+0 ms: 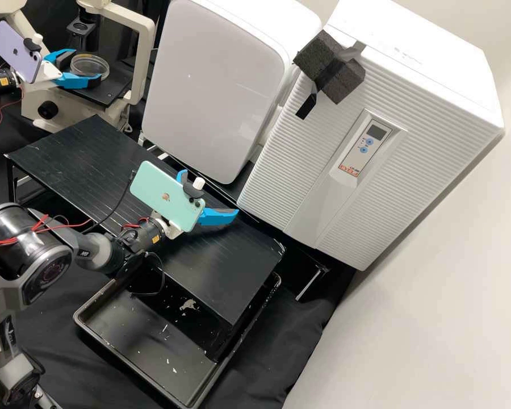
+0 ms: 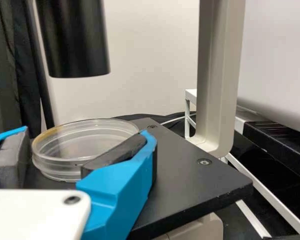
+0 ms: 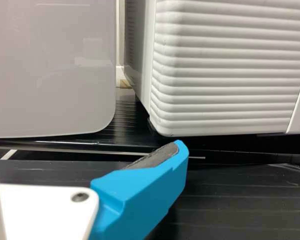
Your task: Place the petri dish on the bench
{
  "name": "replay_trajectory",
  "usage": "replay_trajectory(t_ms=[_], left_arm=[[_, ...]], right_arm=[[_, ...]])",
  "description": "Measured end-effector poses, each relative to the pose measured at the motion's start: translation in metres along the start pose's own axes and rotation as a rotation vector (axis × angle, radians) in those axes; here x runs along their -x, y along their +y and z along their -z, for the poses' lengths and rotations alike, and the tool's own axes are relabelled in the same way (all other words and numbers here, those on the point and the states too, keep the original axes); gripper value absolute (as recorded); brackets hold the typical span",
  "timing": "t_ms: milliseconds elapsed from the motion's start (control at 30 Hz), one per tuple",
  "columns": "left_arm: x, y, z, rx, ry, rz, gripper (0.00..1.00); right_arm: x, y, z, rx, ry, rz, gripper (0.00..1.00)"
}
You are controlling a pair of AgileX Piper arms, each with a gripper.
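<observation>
Petri dish: the clear, round petri dish point(image 2: 85, 142) sits between the left gripper's pads at the microscope stage point(image 2: 190, 185), well apart from the bench; whether its base touches the stage cannot be told.
Left gripper: the left gripper point(image 1: 88, 66) is closed about the dish, its pads at opposite sides of the rim.
Right gripper: the right gripper point(image 1: 209, 193) hangs over the black bench point(image 1: 79, 150), its blue fingers spread wide with nothing between them.
Microscope: its pale frame point(image 2: 220, 75) rises beyond the left gripper, and a black cylinder point(image 2: 75, 45) hangs above the dish.
Cabinets: a smooth pale cabinet point(image 1: 216, 85) and a ribbed white unit point(image 1: 289, 182) stand beyond the right gripper.
Tray: a black tray point(image 1: 105, 343) with pale flecks lies below the right gripper, partly under the bench.
</observation>
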Motion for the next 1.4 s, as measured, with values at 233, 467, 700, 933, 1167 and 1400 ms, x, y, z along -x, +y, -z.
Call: replay_trajectory(t_ms=[233, 467, 700, 933, 1167, 1400], left_arm=[[0.000, 0.000, 0.000, 0.007, -0.006, -0.001, 0.00], [0.000, 0.000, 0.000, 0.006, -0.007, 0.000, 0.00], [0.001, -0.001, 0.000, 0.023, -0.011, -0.003, 0.00], [0.020, 0.004, 0.000, 0.024, -0.025, 0.004, 0.00], [0.038, 0.014, 0.005, 0.029, -0.013, 0.017, 0.00], [0.049, 0.021, 0.014, 0.058, 0.024, 0.023, 0.00]], right_arm=[[0.000, 0.000, 0.000, 0.000, 0.000, 0.000, 1.00], [0.000, 0.000, 0.000, 0.000, 0.000, 0.000, 1.00], [0.000, 0.000, 0.000, 0.000, 0.000, 0.000, 1.00], [0.000, 0.000, 0.000, 0.000, 0.000, 0.000, 1.00], [0.000, 0.000, 0.000, 0.000, 0.000, 0.000, 1.00], [0.000, 0.000, 0.000, 0.000, 0.000, 0.000, 1.00]])
